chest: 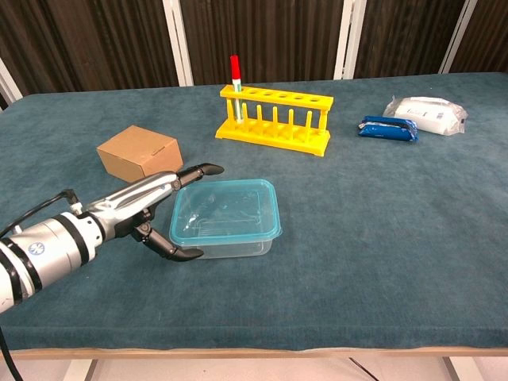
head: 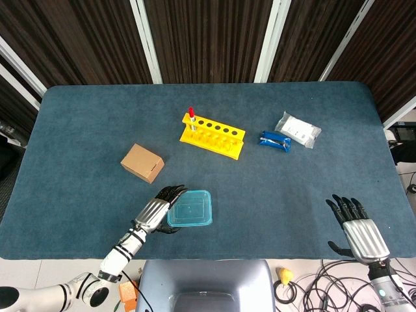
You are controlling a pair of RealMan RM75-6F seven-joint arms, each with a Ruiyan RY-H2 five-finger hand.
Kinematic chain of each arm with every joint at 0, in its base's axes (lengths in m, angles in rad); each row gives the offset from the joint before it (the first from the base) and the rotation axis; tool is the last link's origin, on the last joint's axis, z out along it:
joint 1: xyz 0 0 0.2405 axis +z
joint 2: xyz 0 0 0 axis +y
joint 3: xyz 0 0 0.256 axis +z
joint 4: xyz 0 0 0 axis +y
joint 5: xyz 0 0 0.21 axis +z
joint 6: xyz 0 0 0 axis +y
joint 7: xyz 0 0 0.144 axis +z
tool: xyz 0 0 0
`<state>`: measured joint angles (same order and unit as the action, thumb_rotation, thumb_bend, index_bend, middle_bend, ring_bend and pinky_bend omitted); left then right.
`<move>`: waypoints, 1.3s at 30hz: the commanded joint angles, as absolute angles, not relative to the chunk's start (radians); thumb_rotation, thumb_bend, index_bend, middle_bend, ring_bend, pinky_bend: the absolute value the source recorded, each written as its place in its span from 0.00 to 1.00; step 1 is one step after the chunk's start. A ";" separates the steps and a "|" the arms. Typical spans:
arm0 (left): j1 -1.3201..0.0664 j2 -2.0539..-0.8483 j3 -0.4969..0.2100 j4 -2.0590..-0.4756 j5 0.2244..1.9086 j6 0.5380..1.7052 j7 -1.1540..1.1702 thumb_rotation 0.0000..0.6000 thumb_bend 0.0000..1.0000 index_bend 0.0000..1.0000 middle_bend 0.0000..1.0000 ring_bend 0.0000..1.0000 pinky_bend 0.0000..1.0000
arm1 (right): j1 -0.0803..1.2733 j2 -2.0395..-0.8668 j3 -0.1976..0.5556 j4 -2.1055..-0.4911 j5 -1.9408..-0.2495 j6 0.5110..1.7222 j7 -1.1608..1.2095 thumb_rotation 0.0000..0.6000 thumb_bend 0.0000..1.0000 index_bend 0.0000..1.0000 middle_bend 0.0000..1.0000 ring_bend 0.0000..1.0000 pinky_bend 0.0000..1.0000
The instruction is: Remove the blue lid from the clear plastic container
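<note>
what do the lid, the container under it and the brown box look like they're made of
Blue lid: translucent glossy plastic, with reflections on it. Container: clear plastic, since the tablecloth shows through its wall. Brown box: matte, probably cardboard, with sharp folded edges.

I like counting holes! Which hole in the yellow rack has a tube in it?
Only the end hole of the yellow rack, the one nearest the cardboard box, holds a tube with a red cap. The other holes look empty.

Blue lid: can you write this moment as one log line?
blue lid: still on container | left hand: fingers around its left edge | right hand: open, idle
</note>
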<state>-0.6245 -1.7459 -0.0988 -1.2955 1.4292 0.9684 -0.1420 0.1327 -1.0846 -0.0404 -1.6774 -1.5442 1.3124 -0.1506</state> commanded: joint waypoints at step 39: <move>-0.624 -1.867 -0.039 -1.156 1.489 1.032 -0.074 1.00 0.28 0.51 0.26 0.14 0.20 | 0.466 -1.664 0.081 -1.454 -1.625 1.086 -0.296 1.00 0.15 0.36 0.00 0.00 0.00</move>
<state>-0.6238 -1.8677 -0.0384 -1.1549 1.4895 1.0316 -0.0742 0.4388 -1.6148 0.0713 -1.4922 -1.5965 1.0678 -0.3024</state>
